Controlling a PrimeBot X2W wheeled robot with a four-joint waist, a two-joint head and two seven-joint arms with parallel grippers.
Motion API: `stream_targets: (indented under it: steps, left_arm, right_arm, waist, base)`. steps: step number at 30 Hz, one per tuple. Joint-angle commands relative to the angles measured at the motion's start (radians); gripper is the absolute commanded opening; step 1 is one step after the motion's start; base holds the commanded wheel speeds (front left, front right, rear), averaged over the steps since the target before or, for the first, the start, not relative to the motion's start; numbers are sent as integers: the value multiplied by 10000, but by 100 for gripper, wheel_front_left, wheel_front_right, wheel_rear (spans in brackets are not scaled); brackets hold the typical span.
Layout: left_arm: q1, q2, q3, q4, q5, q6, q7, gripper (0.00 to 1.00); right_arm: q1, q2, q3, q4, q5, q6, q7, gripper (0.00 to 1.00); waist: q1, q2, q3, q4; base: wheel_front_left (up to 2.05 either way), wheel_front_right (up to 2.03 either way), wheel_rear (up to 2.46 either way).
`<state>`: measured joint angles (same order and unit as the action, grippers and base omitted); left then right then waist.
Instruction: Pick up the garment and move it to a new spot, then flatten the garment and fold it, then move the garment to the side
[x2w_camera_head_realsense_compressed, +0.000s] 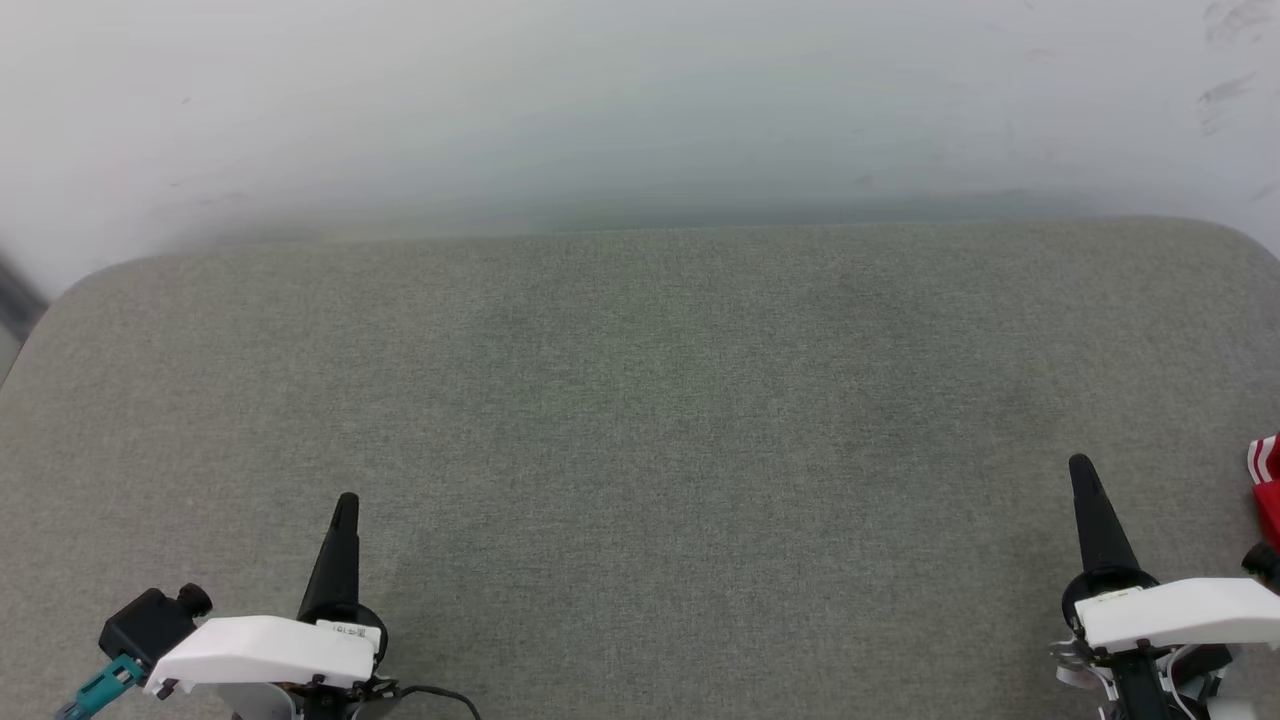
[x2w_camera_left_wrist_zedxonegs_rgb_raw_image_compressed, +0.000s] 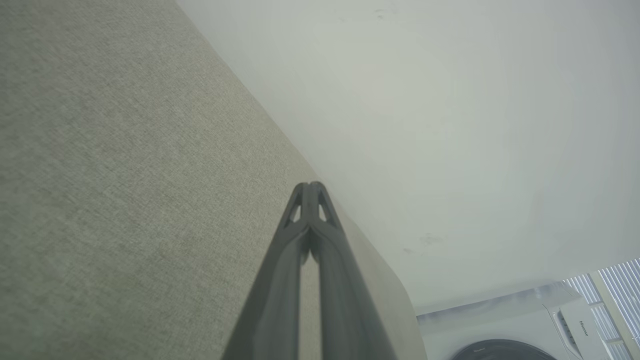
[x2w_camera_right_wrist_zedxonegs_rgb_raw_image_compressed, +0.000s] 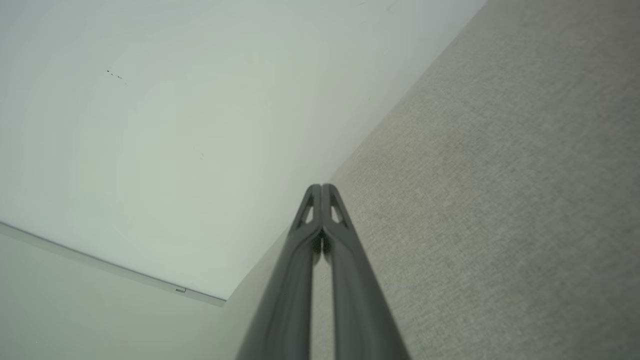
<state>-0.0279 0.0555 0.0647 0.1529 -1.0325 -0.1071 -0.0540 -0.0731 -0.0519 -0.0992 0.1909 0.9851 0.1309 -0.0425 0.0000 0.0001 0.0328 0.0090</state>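
The left end effector (x2w_camera_head_realsense_compressed: 345, 505) and right end effector (x2w_camera_head_realsense_compressed: 1080, 470) are both closed and empty, low over the grey desk (x2w_camera_head_realsense_compressed: 640, 400). The garment (x2w_camera_head_realsense_compressed: 1268, 495) peeks in at the far right edge, near the right end effector. It is likely light and limp, so pinch a hem or sleeve edge.

The setting reads as a domestic laundry area, or a mock-up of one. A white appliance (x2w_camera_left_wrist_zedxonegs_rgb_raw_image_compressed: 505, 320) with a dark round door and a brand label stands past the corner of a broad padded surface (x2w_camera_head_realsense_compressed: 640, 400). The surface is covered in grey-green woven fabric and set against a plain, scuffed white wall (x2w_camera_head_realsense_compressed: 640, 100). Pale slats (x2w_camera_left_wrist_zedxonegs_rgb_raw_image_compressed: 617, 282) show near the appliance. A red-and-white garment (x2w_camera_head_realsense_compressed: 1268, 495) lies at the surface's right edge.
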Motion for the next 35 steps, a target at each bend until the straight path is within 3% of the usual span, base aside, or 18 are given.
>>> stream_targets:
  steps: [1, 35]
  left_arm:
    - [-269, 62, 30, -29, -309, -67, 80, 0]
    - [-626, 53, 253, 535, -3576, -177, 975, 0]
  right_arm:
    - [-215, 12, -31, -52, 342, 0, 93, 0]
    - [-349, 20, -104, 295, 3824, -2, 969, 0]
  waist:
    - [0, -1, -7, -2]
    - [0, -1, -155, -47]
  base:
    - [0, 0, 0]
    - [0, 0, 0]
